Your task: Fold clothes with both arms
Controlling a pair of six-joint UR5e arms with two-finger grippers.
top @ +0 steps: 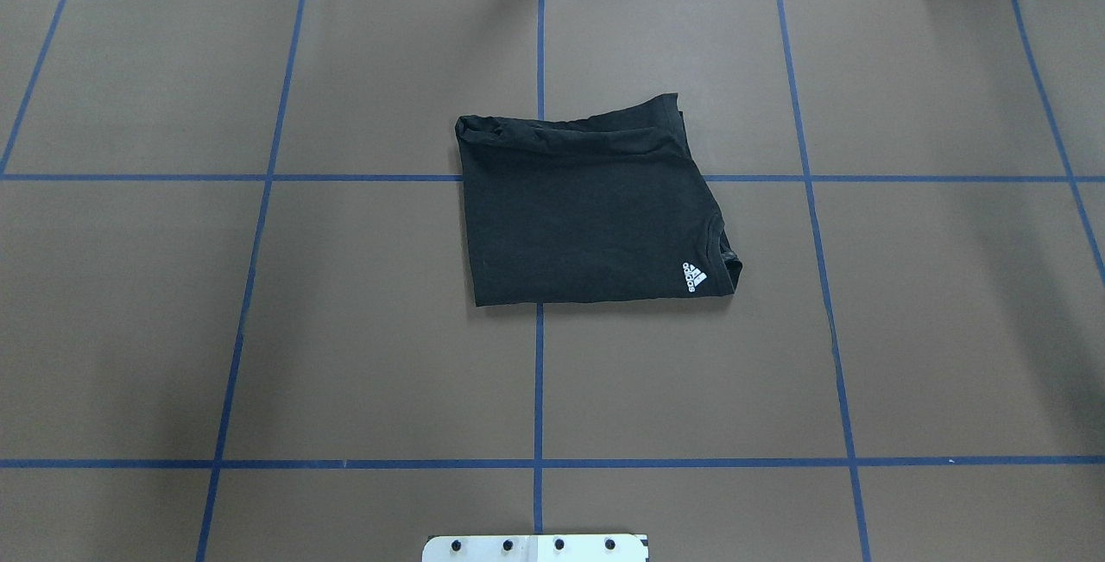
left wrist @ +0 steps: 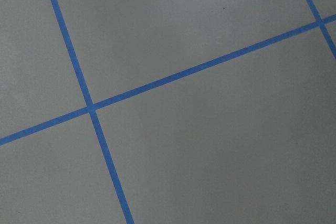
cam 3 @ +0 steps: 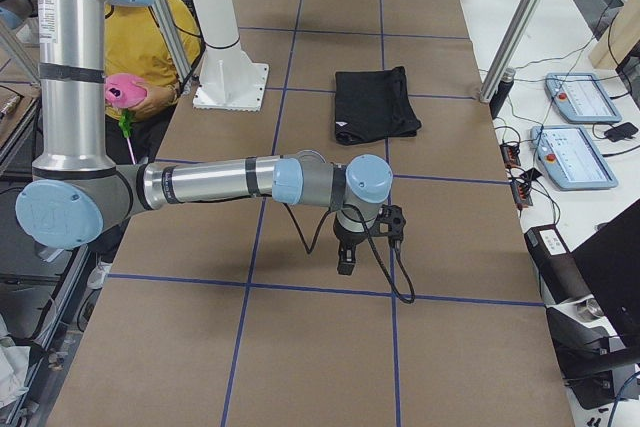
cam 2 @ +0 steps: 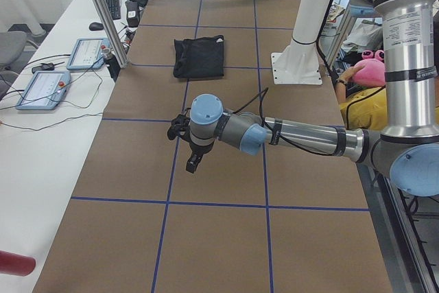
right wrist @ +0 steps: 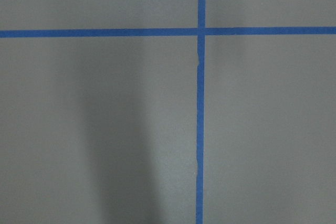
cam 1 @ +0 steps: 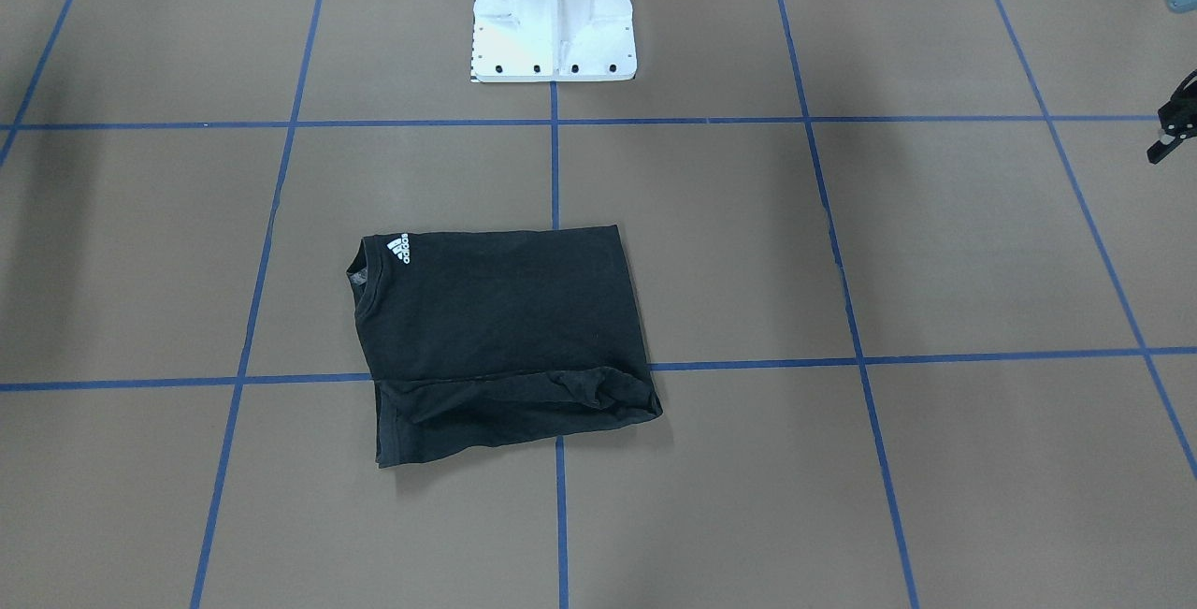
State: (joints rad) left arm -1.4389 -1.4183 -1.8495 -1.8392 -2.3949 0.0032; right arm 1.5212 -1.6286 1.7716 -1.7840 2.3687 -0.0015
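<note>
The clothes are one black T-shirt (cam 1: pixel 505 328) (top: pixel 587 217), folded into a rough rectangle at the table's middle, with its white three-stripe logo up beside the collar. It also shows small in both side views (cam 2: pixel 199 56) (cam 3: pixel 375 102). My left gripper (cam 2: pixel 193 165) hangs over bare table far out on my left, well apart from the shirt. Only a black edge of it (cam 1: pixel 1162 149) shows in the front view, so I cannot tell its state. My right gripper (cam 3: pixel 346 265) hangs over bare table far out on my right, and I cannot tell its state either. Both wrist views show only table and blue tape.
The white pedestal base (cam 1: pixel 556 20) (top: pixel 535 547) stands at the robot's side of the table. Blue tape lines grid the brown surface. Control tablets (cam 2: pixel 41 87) (cam 3: pixel 575 157) lie on the white side bench. A seated person in yellow (cam 3: pixel 150 47) is behind the base.
</note>
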